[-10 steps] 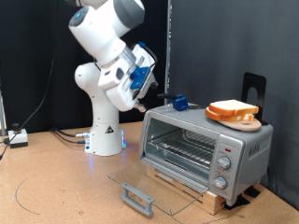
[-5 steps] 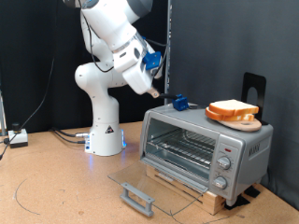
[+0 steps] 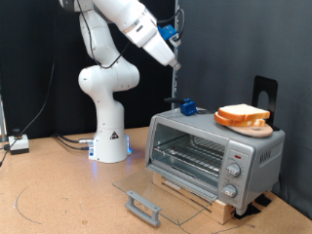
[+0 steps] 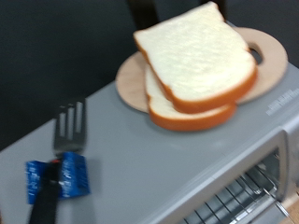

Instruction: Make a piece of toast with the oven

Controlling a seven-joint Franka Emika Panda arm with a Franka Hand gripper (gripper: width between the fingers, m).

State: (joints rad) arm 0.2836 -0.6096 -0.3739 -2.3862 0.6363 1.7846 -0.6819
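The silver oven stands at the exterior view's right with its glass door folded down flat and its wire rack showing. On its top, a round wooden plate carries two stacked bread slices. The upper one is the piece of toast, also seen in the exterior view. The near-identical second slice lies under it. The gripper hangs high above the oven's left end, holding nothing that I can see. Its fingers do not show in the wrist view.
A fork with a black handle lies on the oven top beside the plate; it also shows in the exterior view. The oven sits on a wooden board. The door's grey bar handle juts out over the table. Cables lie at the left.
The arm has swung upward and to the exterior view's right. The gripper has risen from mid-height left of the oven to high above its left end.
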